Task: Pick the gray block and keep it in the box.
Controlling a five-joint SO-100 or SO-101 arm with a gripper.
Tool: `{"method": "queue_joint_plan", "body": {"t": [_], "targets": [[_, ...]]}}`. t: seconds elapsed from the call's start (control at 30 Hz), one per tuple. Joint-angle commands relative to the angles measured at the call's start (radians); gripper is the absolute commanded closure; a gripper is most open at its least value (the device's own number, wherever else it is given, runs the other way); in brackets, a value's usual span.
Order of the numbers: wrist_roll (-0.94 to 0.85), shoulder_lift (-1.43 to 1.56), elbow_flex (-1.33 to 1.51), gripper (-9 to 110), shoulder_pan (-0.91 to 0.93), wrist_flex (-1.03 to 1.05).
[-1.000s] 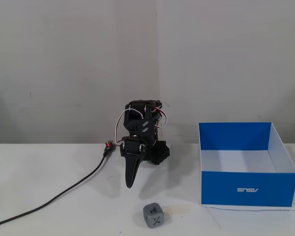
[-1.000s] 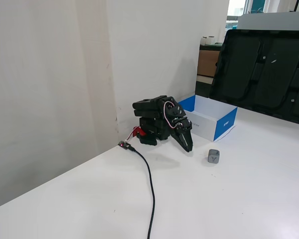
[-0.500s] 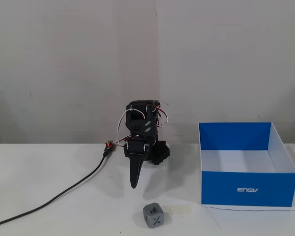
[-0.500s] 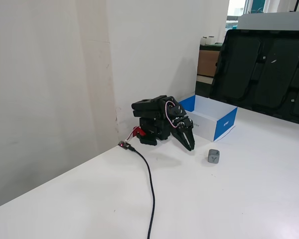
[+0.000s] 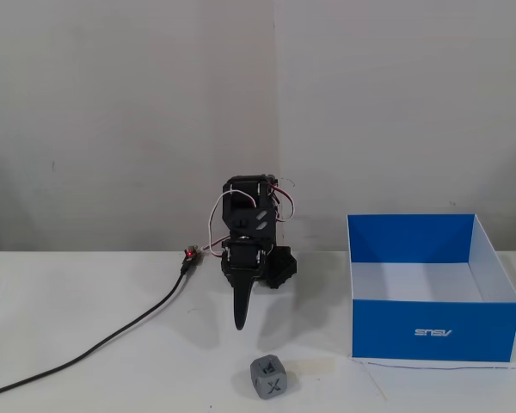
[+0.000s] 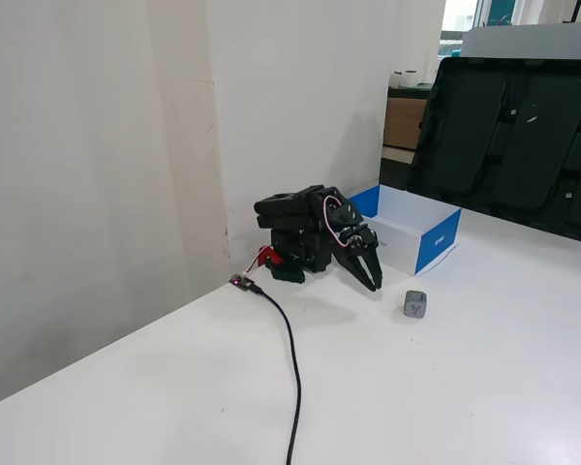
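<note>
Gripper [image 5: 239, 325] swung slightly right, jaws closed, empty, pointing down behind gray block [image 5: 269, 377].

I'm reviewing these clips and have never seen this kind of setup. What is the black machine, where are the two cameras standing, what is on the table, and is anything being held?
The black machine is a small robot arm, folded low against the wall. Its two-finger gripper points down toward the white table and looks shut, holding nothing. One fixed view faces the arm head-on from the table's front. The other fixed view looks from the side, along the wall, and shows the same gripper from an angle. On the table lie the gray block, a small cube with dark marks, sitting apart from the gripper, nearer the head-on camera, and the box, blue outside, white inside, open on top and empty as far as can be seen. A black cable runs from the arm's base across the table.
</note>
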Motion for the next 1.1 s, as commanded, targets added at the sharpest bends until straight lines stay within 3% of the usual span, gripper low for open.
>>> {"method": "queue_joint_plan", "body": {"t": [0.0,0.23,0.53,0.87,1.07], "targets": [[-0.025,0.094,-0.071,101,-0.017,-0.043],[-0.055,-0.041,-0.137,101,-0.029,-0.107],[-0.069,-0.443,-0.365,101,-0.069,-0.167],[-0.141,-1.104,-0.759,85,-0.114,-0.041],[-0.192,-1.298,-0.873,81,-0.114,-0.023]]}}
